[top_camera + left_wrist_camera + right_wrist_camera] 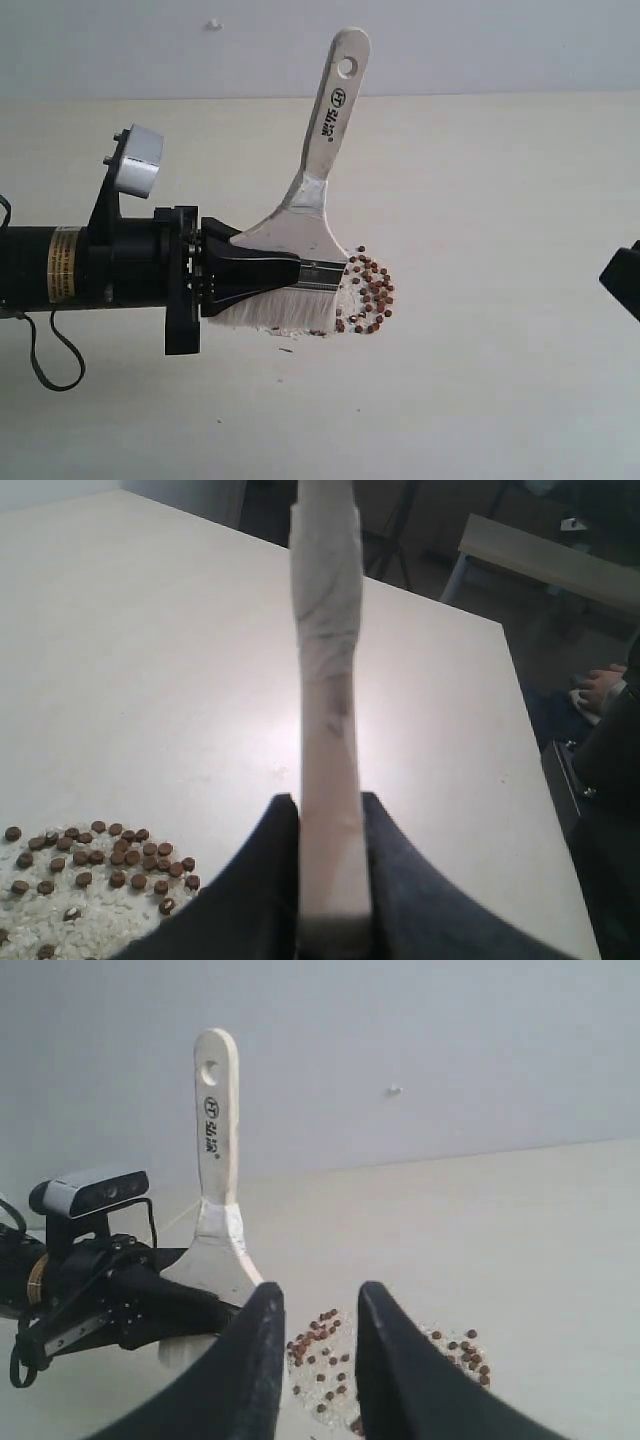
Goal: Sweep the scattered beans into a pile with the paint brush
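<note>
Cream tabletop (500, 390), clustered beans (371, 296), grey wall (500, 45)

Cream table (500, 390), beans (372, 290), perhaps rice grains (105, 912)

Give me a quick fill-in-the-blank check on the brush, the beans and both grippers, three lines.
The left gripper is shut on the ___.
The right gripper holds ___.
Mixed among the brown beans are fine ___ grains.
Missing words: paint brush; nothing; white.
</note>
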